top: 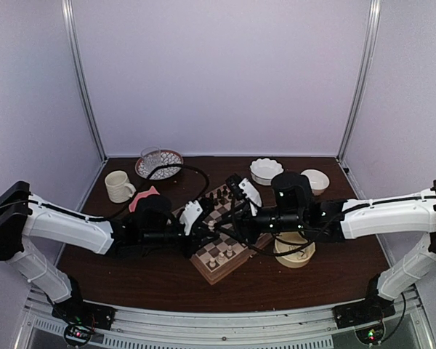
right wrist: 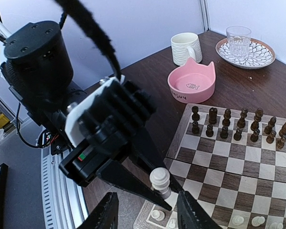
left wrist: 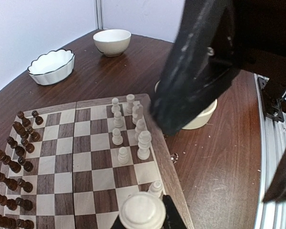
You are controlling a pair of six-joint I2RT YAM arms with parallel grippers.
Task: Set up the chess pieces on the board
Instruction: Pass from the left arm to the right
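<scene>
The left jaws grip a white chess piece (left wrist: pixel 143 215) above the board's (left wrist: pixel 93 179) edge, by its white rows. The right jaws stand parted, still short of that piece.

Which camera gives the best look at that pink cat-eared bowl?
The right wrist view: the pink bowl sits whole and unblocked beside the board, even its little inside drawing showing. The overhead view shows only a pink sliver, partly hidden by the left arm. The left wrist view misses it.
</scene>
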